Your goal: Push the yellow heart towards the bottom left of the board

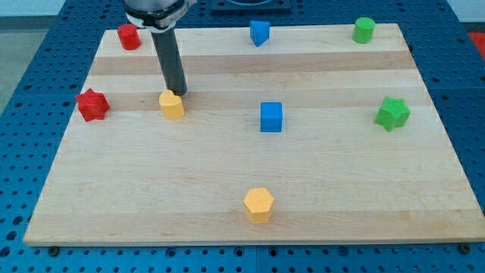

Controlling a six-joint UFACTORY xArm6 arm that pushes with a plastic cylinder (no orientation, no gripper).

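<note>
The yellow heart (pixel 172 105) sits on the wooden board (pixel 151 189), in the left half, a little above mid-height. My tip (pixel 180 92) is at the end of the dark rod, right at the heart's upper right edge, touching it or nearly so. The rod rises up and to the left from there to the arm at the view's top.
A red star (pixel 92 105) lies left of the heart. A red cylinder (pixel 129 36) is at top left. A blue block (pixel 259 32) is at top centre, a blue cube (pixel 271 117) mid-board. A green cylinder (pixel 364 29) and green star (pixel 392 113) are on the right. A yellow hexagon (pixel 258 205) is bottom centre.
</note>
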